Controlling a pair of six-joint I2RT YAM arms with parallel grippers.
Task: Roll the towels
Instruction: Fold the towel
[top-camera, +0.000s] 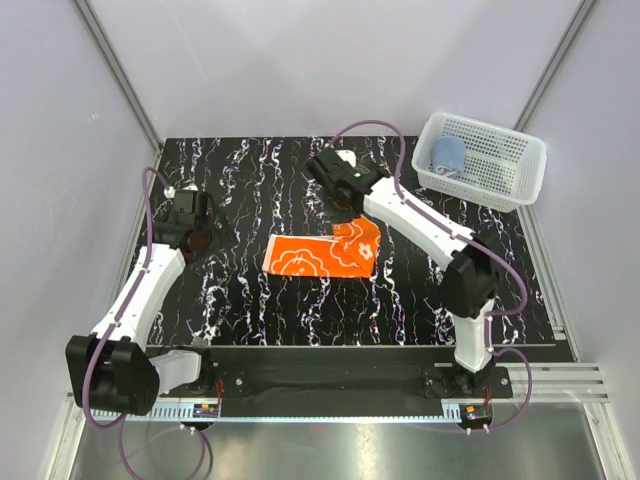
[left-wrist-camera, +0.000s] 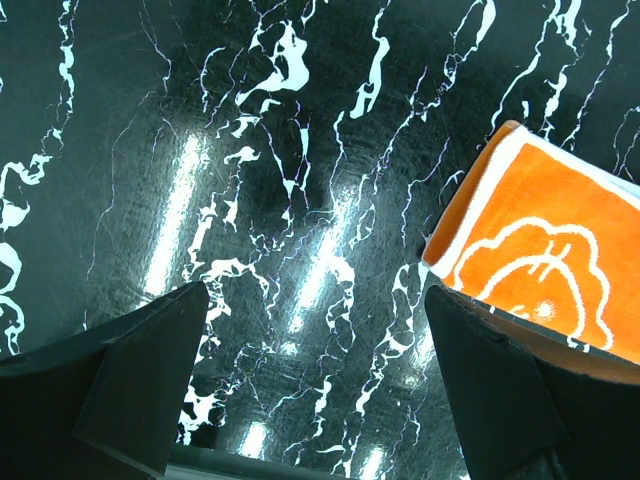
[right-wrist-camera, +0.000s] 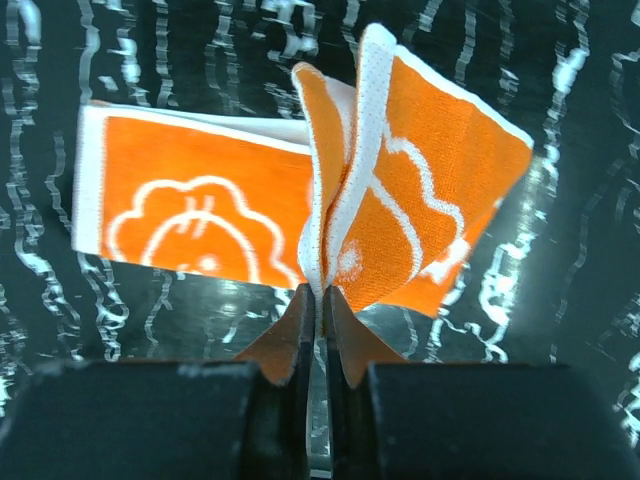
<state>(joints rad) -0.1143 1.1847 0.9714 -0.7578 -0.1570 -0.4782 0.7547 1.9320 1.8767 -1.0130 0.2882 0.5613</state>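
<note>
The orange towel (top-camera: 320, 255) with white swirls lies folded as a strip in the middle of the black marbled table. My right gripper (top-camera: 345, 212) is shut on the towel's far right edge and lifts that end; in the right wrist view the pinched fold (right-wrist-camera: 360, 200) stands up above the jaws (right-wrist-camera: 320, 300). My left gripper (top-camera: 192, 238) is open and empty over bare table left of the towel; its wrist view shows the towel's left end (left-wrist-camera: 540, 250) beside the right finger (left-wrist-camera: 500, 390). The light blue towel (top-camera: 448, 155) sits rolled in the basket.
The white mesh basket (top-camera: 500, 180) stands at the back right corner of the table. Grey walls close in the sides and back. The black table (top-camera: 250, 180) extends around the towel.
</note>
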